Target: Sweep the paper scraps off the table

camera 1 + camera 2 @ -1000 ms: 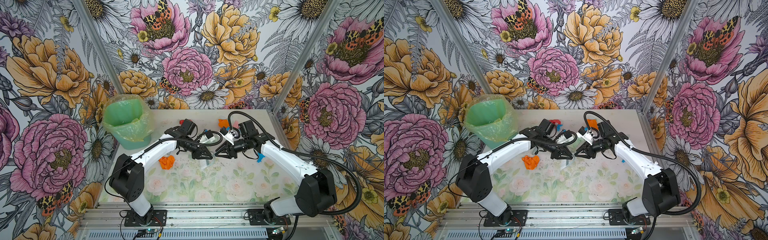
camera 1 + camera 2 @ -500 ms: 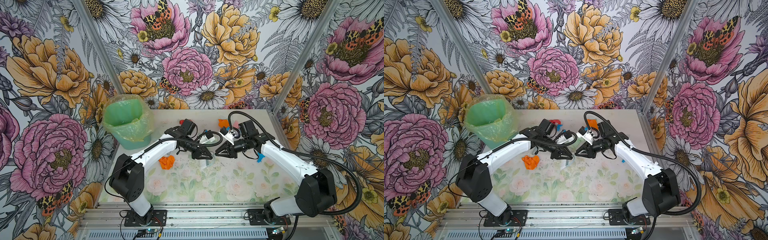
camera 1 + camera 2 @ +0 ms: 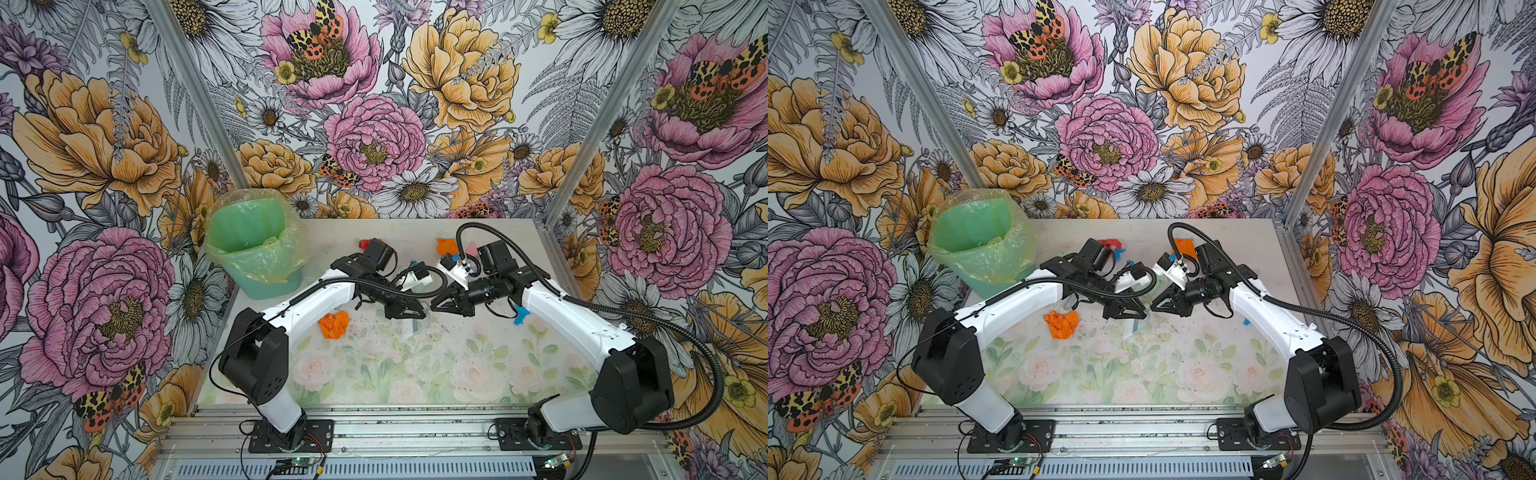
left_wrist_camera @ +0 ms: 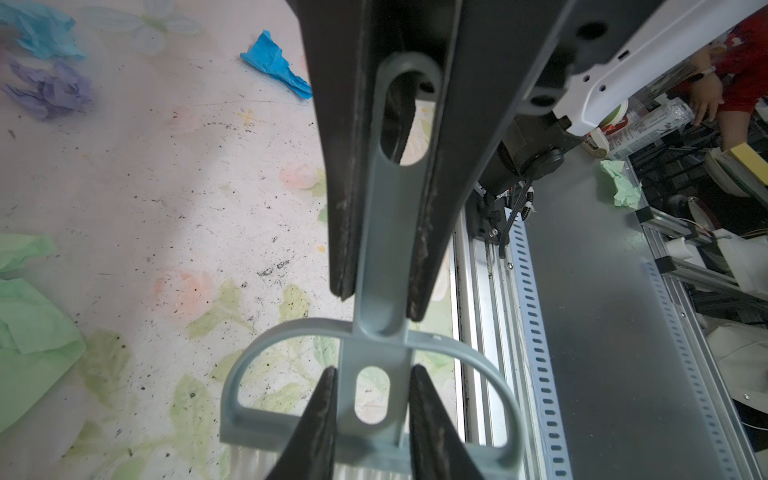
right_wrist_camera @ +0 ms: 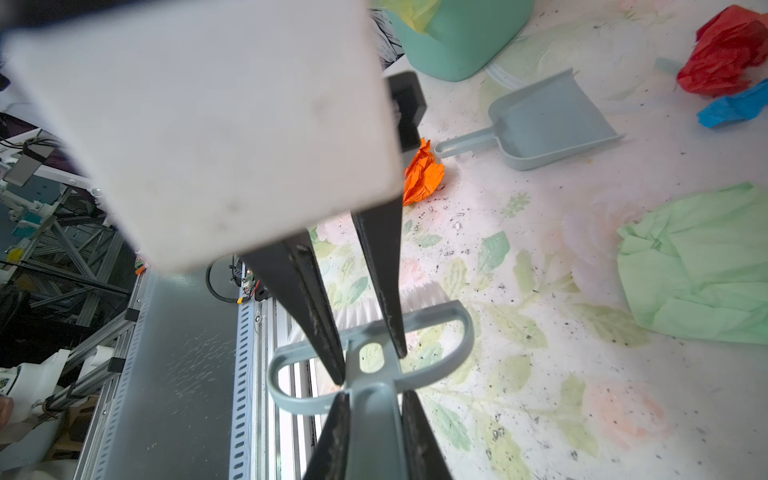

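Observation:
A grey hand brush (image 4: 380,257) with white bristles (image 5: 357,307) hangs low over the table (image 3: 374,374), gripped from both sides. My left gripper (image 4: 373,370) is shut on its neck by the head. My right gripper (image 5: 374,395) is shut on its handle. In both top views the two grippers (image 3: 423,311) (image 3: 434,308) meet tip to tip mid-table. Paper scraps lie around: an orange one (image 3: 333,324) (image 5: 422,172), a red one (image 5: 723,50), blue ones (image 4: 276,64) (image 5: 731,108), a lilac one (image 4: 50,89) and a large pale green one (image 5: 702,266).
A grey-blue dustpan (image 5: 540,120) lies on the table near the green lined bin (image 3: 253,245) at the back left. More scraps, orange (image 3: 446,246) and blue (image 3: 519,313), lie behind and beside the right arm. Flowered walls close three sides; a metal rail (image 3: 374,432) runs along the front.
My right gripper's jaws have closed onto the brush handle. The left gripper has kept its hold, and both arms have stayed nearly where they were.

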